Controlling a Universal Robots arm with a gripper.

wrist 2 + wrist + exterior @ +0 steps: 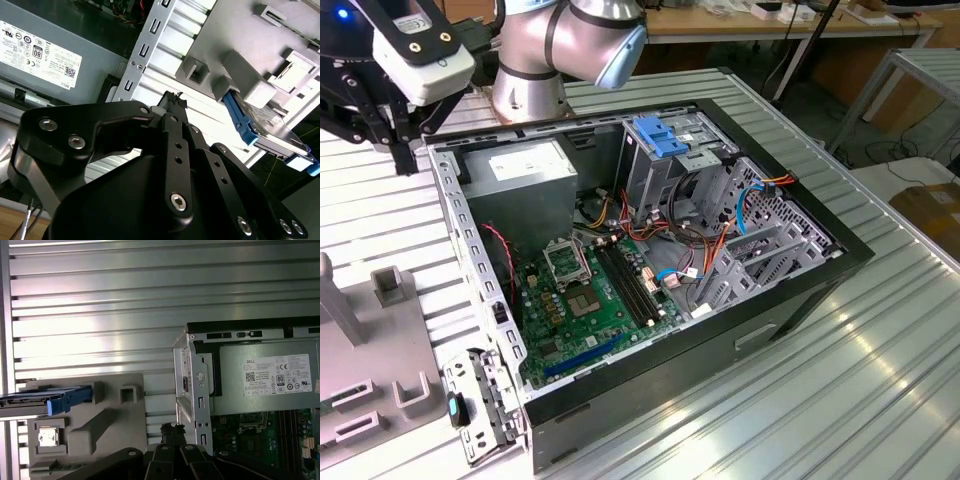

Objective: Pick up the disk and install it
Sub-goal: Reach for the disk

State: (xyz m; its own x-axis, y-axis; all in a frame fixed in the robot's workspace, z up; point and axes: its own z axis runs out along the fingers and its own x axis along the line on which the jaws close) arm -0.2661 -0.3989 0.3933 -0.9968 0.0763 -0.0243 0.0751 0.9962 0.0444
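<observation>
The disk [35, 401] stands on edge in a slot of a grey fixture [110, 430], a flat silver-and-black drive with a blue plastic frame [240, 122] along its edge. In the second wrist view the disk [272, 135] lies off to one side of my fingertips, well apart from them. My gripper [172, 101] hangs over the ribbed table between the fixture and the computer case's wall, shut with nothing in it. The exterior view has the gripper [405, 155] above the table off the case's far left corner. Its tips [172, 429] are pressed together.
The open computer case [800, 300] takes up the middle of the table, with a grey power-supply box [525, 165], a green motherboard [590, 300] and a blue bracket [660, 135] on the drive cage. The grey fixture [380, 350] sits at the exterior view's left, beside the case.
</observation>
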